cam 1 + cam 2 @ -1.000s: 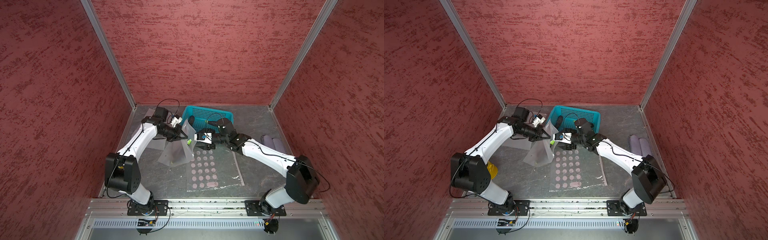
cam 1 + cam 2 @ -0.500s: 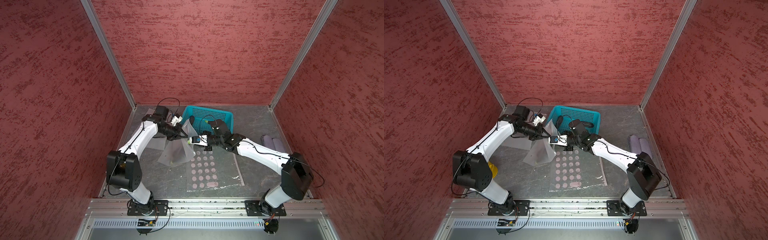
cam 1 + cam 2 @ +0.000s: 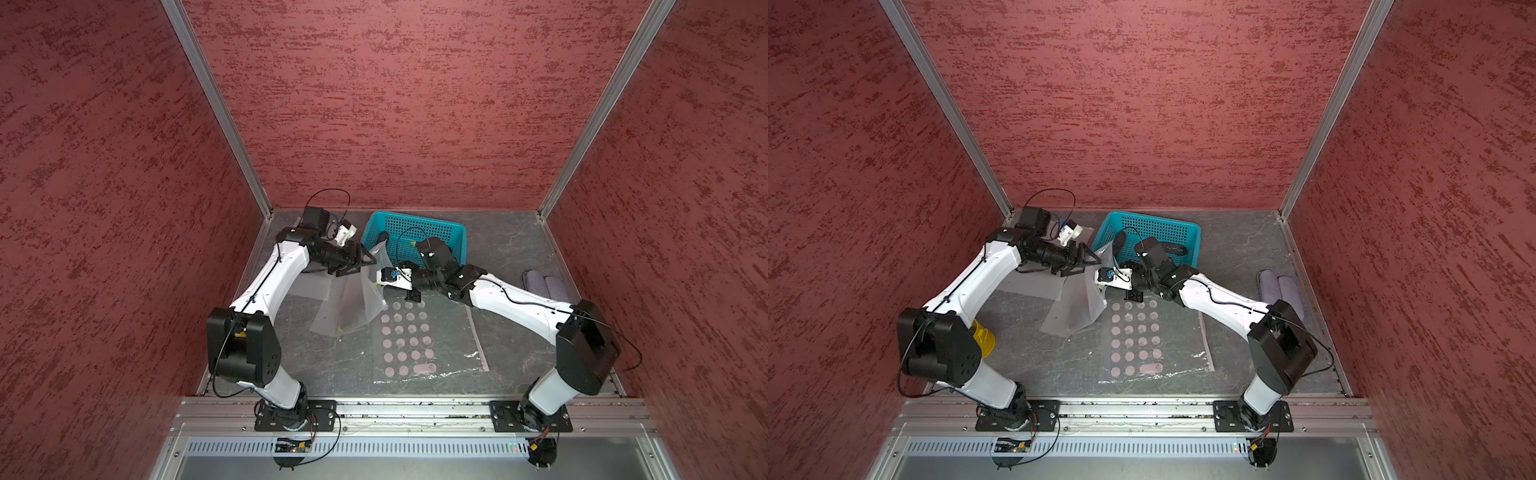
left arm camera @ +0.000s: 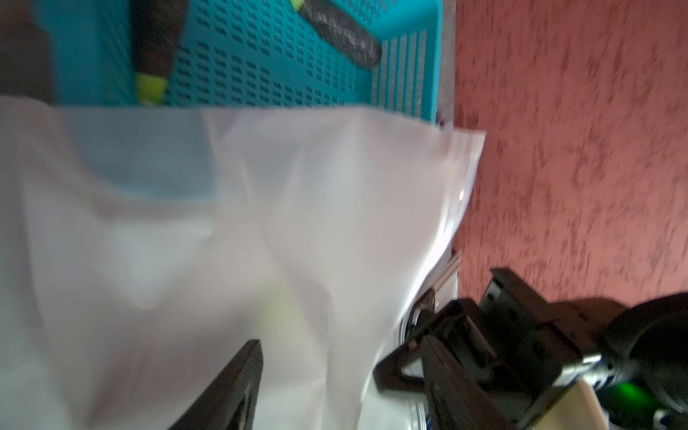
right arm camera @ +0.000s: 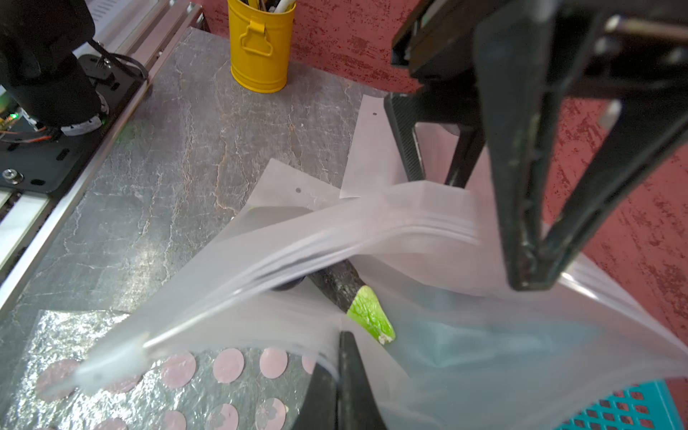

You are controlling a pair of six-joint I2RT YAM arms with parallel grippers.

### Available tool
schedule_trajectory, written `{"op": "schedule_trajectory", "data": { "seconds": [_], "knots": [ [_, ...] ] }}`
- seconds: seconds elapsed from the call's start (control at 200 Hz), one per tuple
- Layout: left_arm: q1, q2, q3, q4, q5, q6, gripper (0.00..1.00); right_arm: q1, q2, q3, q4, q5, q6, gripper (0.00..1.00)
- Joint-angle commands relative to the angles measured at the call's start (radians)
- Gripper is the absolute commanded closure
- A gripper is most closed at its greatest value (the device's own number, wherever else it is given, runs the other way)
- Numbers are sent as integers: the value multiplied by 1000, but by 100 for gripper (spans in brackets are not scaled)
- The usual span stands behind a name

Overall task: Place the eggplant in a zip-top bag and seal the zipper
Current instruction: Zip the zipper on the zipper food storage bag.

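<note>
Just now my left gripper [image 3: 365,264] spread and let go of the bag [image 5: 465,346], while my right gripper [image 5: 344,346] pressed together on its rim. So my right gripper alone held it up, just near and left of the basket [image 3: 440,232]. The eggplant [image 5: 366,316] lay inside, at the mouth; I judged sealing came next.

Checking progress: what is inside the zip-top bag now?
An eggplant: dark body and green stem show in the open mouth of the zip-top bag. Frosted plastic hides its far end and anything deeper.
</note>
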Motion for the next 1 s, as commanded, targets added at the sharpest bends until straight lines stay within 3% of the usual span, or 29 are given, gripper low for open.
{"op": "schedule_trajectory", "data": {
  "seconds": [0.0, 0.185, 0.361, 0.526, 0.691, 0.832, 0.992],
  "knots": [
    [44, -102, -31, 108, -20, -26, 23, 7, 42, 113, -79, -14, 109, 100],
    [69, -256, -135, 271, -47, -25, 21, 5, 175, 318, -271, -4, 213, 100],
    [76, -430, -265, 409, -117, 8, 15, 3, 244, 414, -327, 2, 296, 100],
    [65, -567, -404, 533, -107, 54, 14, -10, 316, 542, -402, 2, 394, 100],
    [-48, -636, -506, 597, -177, 116, 16, -18, 352, 628, -423, -18, 484, 100],
    [-119, -684, -601, 710, -277, 93, 19, -34, 369, 663, -416, -12, 555, 100],
    [-255, -685, -618, 699, -522, 155, 19, -38, 382, 680, -423, -14, 582, 100]
  ]
}}
